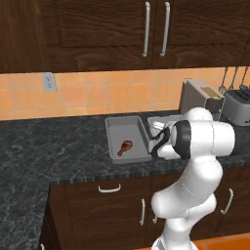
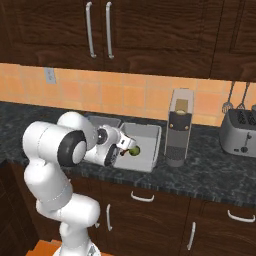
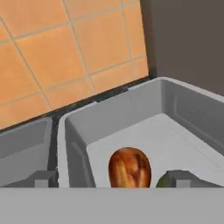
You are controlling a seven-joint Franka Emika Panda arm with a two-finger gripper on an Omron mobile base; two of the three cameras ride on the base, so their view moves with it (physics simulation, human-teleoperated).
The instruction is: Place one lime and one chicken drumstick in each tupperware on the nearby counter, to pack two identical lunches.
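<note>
Dark brown cabinets with silver handles hang over an orange tiled backsplash, and beneath them runs the black-and-grey marbled counter (image 1: 58, 141) that my arm faces; two light grey tupperware trays sit side by side on it. From the left base camera, the left tupperware (image 1: 128, 139) holds a chicken drumstick (image 1: 125, 147) lying toward its 7 o'clock corner; the right tupperware (image 2: 142, 145) is partly masked by my white arm in that camera, though the right base camera shows it plainly, with the tall grey boxy appliance (image 2: 178, 127) just beside it at 3 o'clock and a silver toaster (image 2: 239, 131) farther along at 3 o'clock. A white wall outlet (image 1: 48, 81) sits on the tiles at 10 o'clock in the left base view, and utensils (image 1: 233, 78) hang at 2 o'clock.

My gripper (image 2: 131, 148) hangs over the left side of the right tray; in the right base camera a lime (image 2: 134, 150) sits right at the fingertips, and I cannot tell whether it touches them. Through the hand camera the two fingers (image 3: 41, 178) stand spread wide apart, pinching nothing; between them a second chicken drumstick (image 3: 129, 168) lies on the tray floor, and the lime's green edge peeks out beside the finger at 5 o'clock.
</note>
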